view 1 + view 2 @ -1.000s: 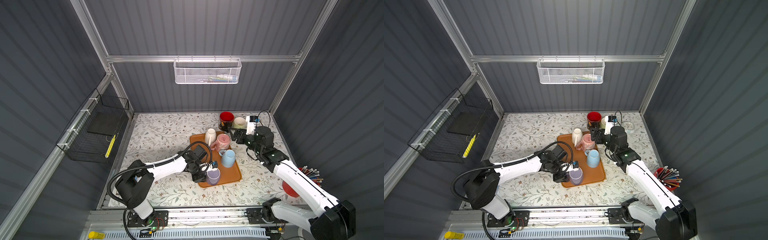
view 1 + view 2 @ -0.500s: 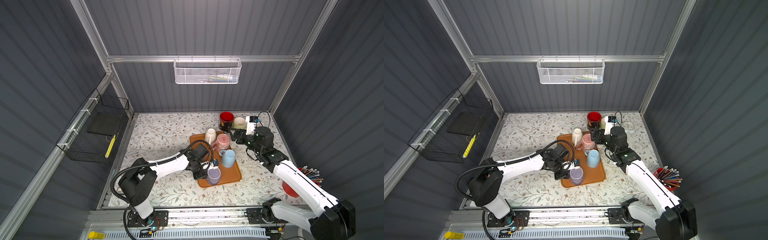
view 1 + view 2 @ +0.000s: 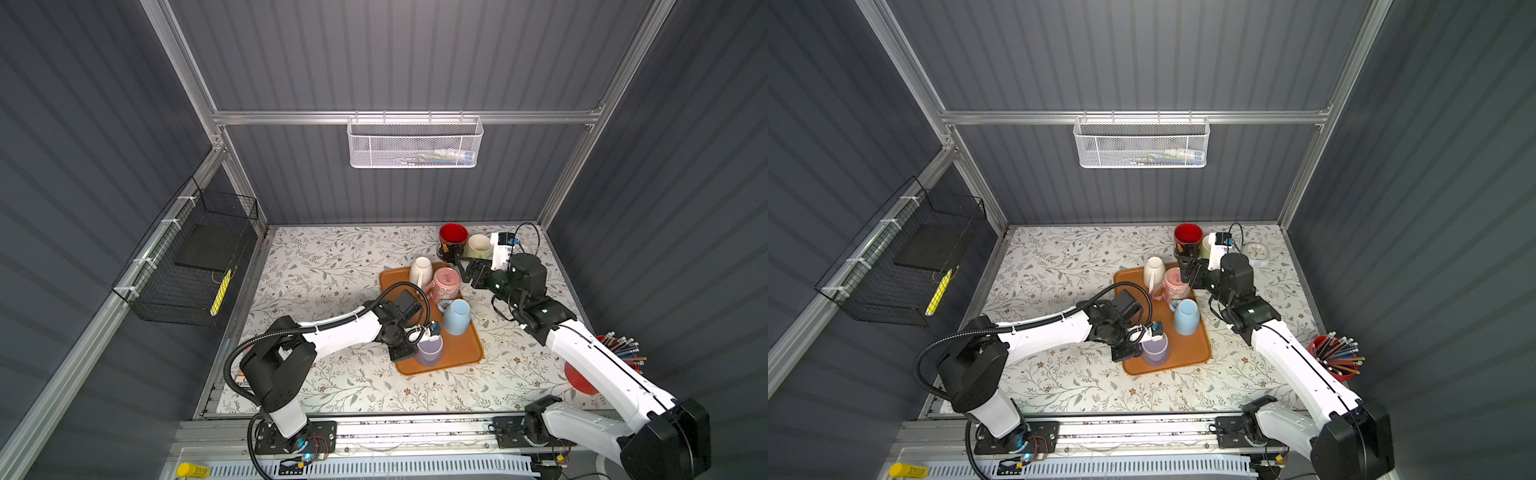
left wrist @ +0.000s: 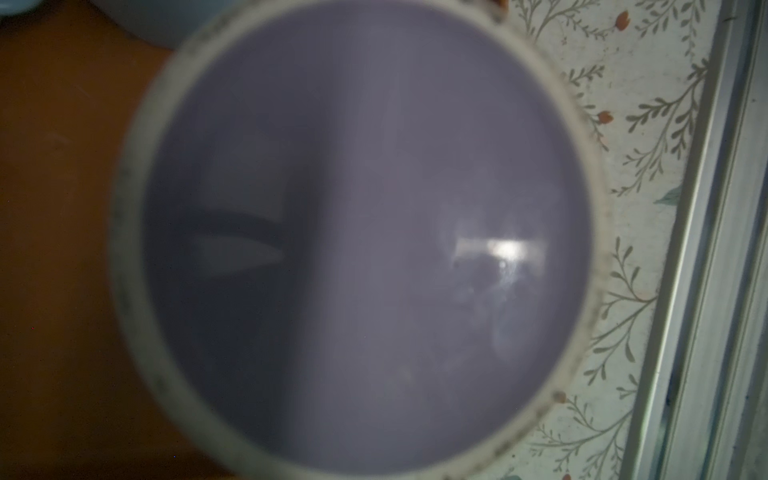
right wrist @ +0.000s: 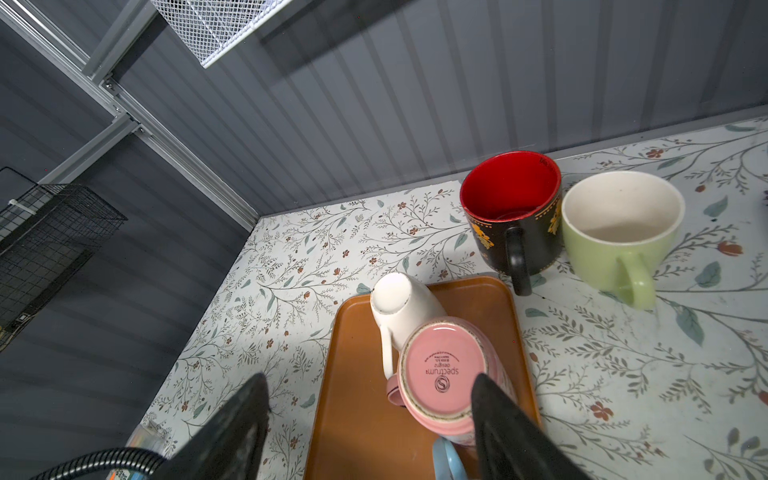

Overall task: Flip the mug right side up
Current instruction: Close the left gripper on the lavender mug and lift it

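Grippers differ; your left gripper is clenched beside the lavender mug, upside down at your orange tray's near left corner; your right gripper gapes near the pink mug.

The lavender mug stands upside down, base up, at the near left corner of the orange tray.

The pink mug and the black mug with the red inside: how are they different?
The pink mug stands upside down, base up, while the black mug stands mouth up. The pink mug sits on the orange tray; the black mug sits on the flowered table, off the tray. Both have a handle.
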`<state>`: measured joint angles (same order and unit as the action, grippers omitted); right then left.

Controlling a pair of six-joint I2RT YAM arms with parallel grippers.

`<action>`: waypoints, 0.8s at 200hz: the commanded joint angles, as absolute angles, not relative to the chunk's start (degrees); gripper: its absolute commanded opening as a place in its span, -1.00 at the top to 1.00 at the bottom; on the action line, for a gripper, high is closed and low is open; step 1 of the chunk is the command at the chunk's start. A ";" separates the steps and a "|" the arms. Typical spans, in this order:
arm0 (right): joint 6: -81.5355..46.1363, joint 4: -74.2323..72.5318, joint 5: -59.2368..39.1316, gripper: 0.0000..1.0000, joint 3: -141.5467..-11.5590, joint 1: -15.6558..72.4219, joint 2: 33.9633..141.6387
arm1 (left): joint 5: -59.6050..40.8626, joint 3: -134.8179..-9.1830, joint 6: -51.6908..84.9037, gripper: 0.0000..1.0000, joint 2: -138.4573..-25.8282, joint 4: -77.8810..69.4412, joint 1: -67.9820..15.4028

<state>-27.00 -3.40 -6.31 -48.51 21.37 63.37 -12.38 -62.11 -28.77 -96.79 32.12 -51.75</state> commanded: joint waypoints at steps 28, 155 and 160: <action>-27.76 -5.18 -7.51 -0.52 -48.34 21.12 65.81 | -12.21 -64.00 -26.61 1.00 -95.49 32.74 -52.12; -27.34 -2.18 -10.07 -0.52 -50.91 20.09 64.58 | -14.85 -55.93 -18.12 1.00 -77.12 17.95 -52.12; -27.21 -2.29 -10.50 -0.53 -50.74 19.92 64.51 | -14.78 -55.90 -18.17 1.00 -76.30 17.51 -52.12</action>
<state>-27.46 -2.33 -8.23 -49.06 20.75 65.21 -12.21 -55.75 -19.99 -81.03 23.77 -51.83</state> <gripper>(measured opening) 0.761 0.164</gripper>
